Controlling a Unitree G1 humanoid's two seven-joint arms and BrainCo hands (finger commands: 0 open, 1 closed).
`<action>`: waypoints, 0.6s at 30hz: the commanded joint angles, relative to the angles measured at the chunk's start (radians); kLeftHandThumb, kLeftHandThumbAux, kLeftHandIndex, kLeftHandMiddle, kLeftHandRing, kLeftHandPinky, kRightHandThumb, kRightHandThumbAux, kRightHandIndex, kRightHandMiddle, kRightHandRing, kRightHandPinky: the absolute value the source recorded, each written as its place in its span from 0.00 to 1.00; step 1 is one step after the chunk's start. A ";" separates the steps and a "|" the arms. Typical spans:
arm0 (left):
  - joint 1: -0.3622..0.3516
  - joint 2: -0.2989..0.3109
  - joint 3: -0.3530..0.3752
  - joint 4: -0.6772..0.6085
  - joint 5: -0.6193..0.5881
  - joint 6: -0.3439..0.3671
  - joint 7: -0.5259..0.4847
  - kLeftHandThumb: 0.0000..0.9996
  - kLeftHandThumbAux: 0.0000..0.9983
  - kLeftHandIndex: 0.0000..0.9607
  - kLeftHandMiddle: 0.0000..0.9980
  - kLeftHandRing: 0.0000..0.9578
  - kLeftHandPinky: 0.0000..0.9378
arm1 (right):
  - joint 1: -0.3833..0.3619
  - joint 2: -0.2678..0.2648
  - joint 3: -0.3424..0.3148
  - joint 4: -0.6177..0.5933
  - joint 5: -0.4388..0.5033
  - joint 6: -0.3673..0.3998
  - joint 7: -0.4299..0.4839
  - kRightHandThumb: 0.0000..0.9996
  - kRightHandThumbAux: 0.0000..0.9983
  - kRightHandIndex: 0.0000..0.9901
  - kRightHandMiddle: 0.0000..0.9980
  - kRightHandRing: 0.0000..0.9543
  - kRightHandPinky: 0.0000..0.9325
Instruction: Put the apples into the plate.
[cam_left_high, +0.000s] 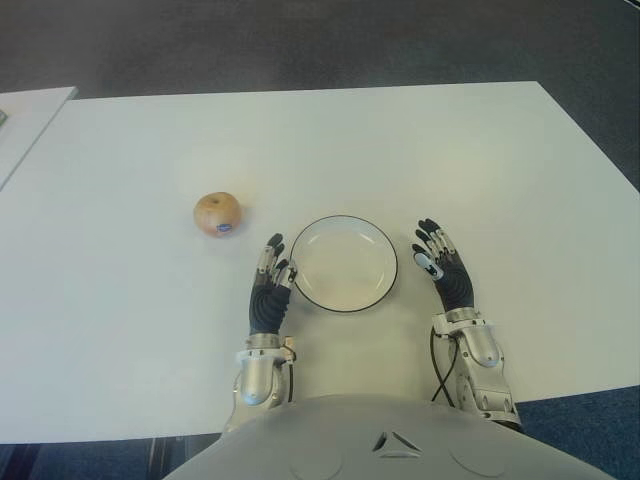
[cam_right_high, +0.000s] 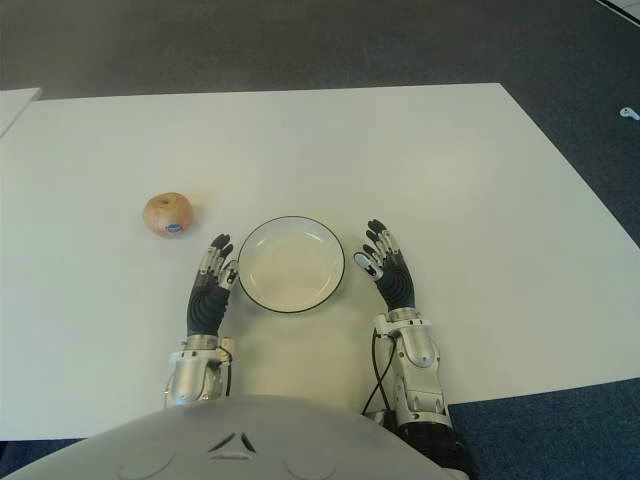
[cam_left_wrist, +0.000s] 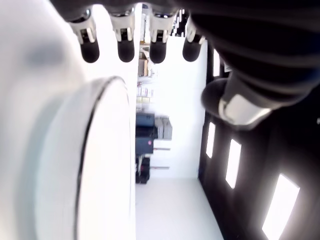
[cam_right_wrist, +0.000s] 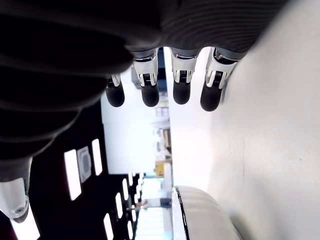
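Now, apple (cam_left_high: 217, 214) upright w/ sticker facing robot, left of plate (cam_left_high: 344, 263), both hands (cam_left_high: 270, 297) (cam_left_high: 447, 270) flanking plate, fingers open

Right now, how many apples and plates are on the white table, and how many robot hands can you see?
Apples: 1, the apple, on the table left of the plate
Plates: 1, the plate, nothing in it
Hands: 2, the left hand and right hand, one on each side of the plate, both open
Total: 4
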 joint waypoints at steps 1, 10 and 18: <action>-0.024 0.005 0.069 -0.080 -0.108 0.115 -0.051 0.05 0.50 0.00 0.01 0.00 0.00 | 0.011 0.007 0.004 0.083 -0.004 0.037 -0.001 0.06 0.52 0.00 0.00 0.00 0.00; -0.058 0.022 0.151 -0.190 -0.201 0.133 -0.116 0.06 0.51 0.03 0.02 0.00 0.00 | -0.011 0.019 0.009 0.114 -0.028 0.008 -0.029 0.08 0.51 0.00 0.00 0.00 0.00; -0.088 0.008 0.109 -0.383 0.065 0.288 0.002 0.07 0.52 0.04 0.01 0.00 0.00 | -0.017 0.031 0.019 0.123 -0.045 0.011 -0.050 0.09 0.52 0.00 0.00 0.00 0.00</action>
